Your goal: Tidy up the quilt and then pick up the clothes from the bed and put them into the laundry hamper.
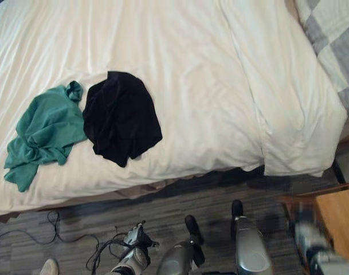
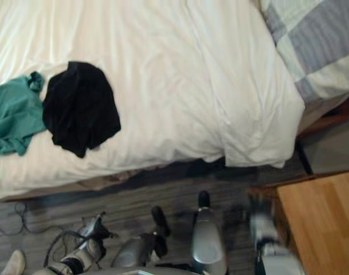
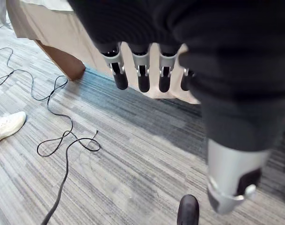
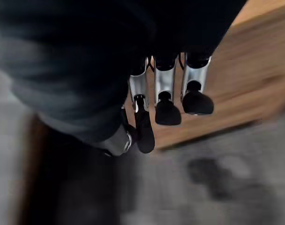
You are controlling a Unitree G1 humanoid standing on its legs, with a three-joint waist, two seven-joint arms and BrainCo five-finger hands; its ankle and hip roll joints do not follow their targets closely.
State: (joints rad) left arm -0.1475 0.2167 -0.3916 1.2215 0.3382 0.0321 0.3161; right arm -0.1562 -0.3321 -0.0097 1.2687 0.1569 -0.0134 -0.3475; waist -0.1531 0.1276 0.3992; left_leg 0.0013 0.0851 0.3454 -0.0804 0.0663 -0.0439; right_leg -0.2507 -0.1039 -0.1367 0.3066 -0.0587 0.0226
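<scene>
Down by the floor (image 3: 133, 154) hang both of my hands. My left hand (image 3: 142, 70) has straight, loose fingers and holds nothing; my right hand (image 4: 165, 93) is mostly curled shut, just starting to open, close to a wooden stand (image 2: 320, 217). On the bed (image 1: 77, 192) the white quilt (image 1: 220, 86) looks mostly flat, with a fold near its right edge — I think I should smooth that first. The green top (image 1: 45, 132) and the black top (image 1: 121, 117) lie side by side, touching, on the quilt. I should reach slowly and grab each one in its bunched middle — not by a loose corner.
</scene>
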